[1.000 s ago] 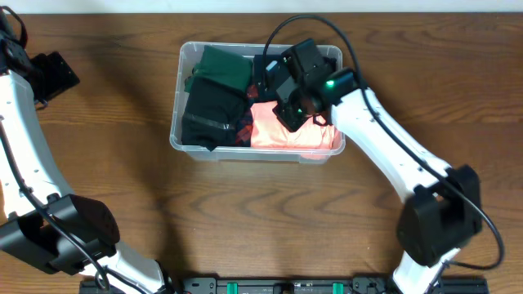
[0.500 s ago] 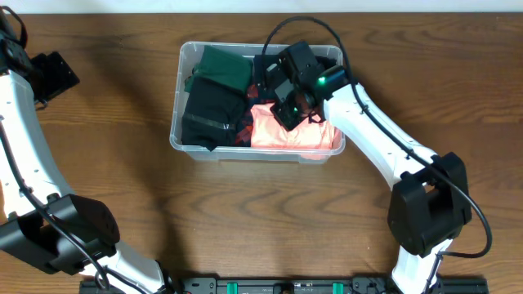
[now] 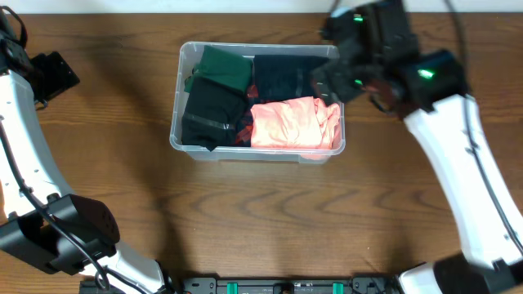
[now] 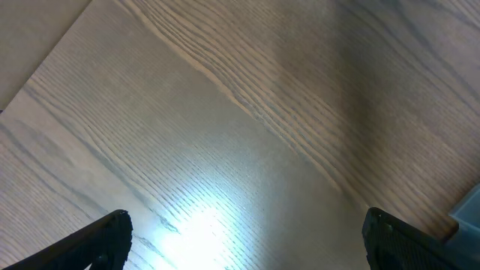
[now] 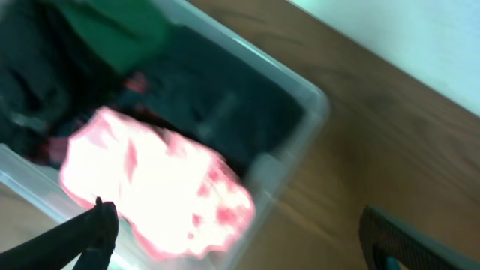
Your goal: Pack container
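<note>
Two spread right jaws hover over the container (image 3: pixel 245 153), at its right end.

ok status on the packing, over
Left tool open, over bare table. Right tool open, empty, above container; container packed with clothes. Nothing blocking.

The left arm (image 3: pixel 20 155) curves along the left side; the left gripper (image 3: pixel 55 73) sits at the far left, its fingertips (image 4: pixel 105 236) spread wide at opposite corners of the wrist view. The right arm (image 3: pixel 466 163) reaches from the near right toward the far middle; the right gripper (image 5: pixel 240 236) hangs with its jaws wide apart, holding nothing.
</note>
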Controlling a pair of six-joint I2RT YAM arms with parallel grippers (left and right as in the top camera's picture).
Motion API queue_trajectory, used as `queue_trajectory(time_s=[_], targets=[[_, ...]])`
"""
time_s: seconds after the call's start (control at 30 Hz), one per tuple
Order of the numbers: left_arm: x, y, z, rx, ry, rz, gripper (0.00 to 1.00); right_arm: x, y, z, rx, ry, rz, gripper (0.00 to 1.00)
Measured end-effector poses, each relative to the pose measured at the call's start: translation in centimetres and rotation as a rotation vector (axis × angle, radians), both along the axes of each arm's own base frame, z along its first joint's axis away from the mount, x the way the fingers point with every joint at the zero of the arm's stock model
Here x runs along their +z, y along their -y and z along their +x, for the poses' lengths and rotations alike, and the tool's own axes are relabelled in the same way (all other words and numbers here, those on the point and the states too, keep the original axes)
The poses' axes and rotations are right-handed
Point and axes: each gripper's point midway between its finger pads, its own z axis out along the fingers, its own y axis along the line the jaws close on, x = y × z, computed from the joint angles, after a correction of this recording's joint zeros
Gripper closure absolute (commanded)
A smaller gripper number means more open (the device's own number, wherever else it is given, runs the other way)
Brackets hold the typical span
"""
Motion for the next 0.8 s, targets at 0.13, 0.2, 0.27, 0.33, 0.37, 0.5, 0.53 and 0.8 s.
queue_trajectory(time_s=[0.13,0.2,0.27,0.33,0.37,0.5,0.53,0.8], targets=[[0.0,0.0,0.0,0.000,0.000,0.000,0.02,2.1,2.8,-2.9,-0.052,0.013,-0.038,0.01],[0.0,0.0,0.0,0.000,0.000,0.000,0.02,2.7,3.6,-4.4,-0.060,0.007,-0.049,0.01],[0.0,0.0,0.0,0.000,0.000,0.000,0.02,3.1,4.2,-5.7,-0.063,-0.001,-0.060,0.01],[0.0,0.0,0.0,0.000,0.000,0.000,0.02,3.3,5.0,-6.6,-0.071,-0.002,-0.083,0.01],[0.0,0.0,0.0,0.000,0.000,0.000,0.02,3.4,5.3,-7.0,-0.078,-0.005,-0.096,0.01],[0.0,0.0,0.0,0.000,0.000,0.000,0.02,3.5,6.8,-7.9,-0.113,-0.009,-0.143,0.01],[0.0,0.0,0.0,0.000,0.000,0.000,0.02,3.7,7.0,-7.9,-0.121,-0.003,-0.144,0.01],[0.0,0.0,0.0,0.000,0.000,0.000,0.02,7.1,10.7,-7.5,-0.246,0.264,-0.028,0.01]])
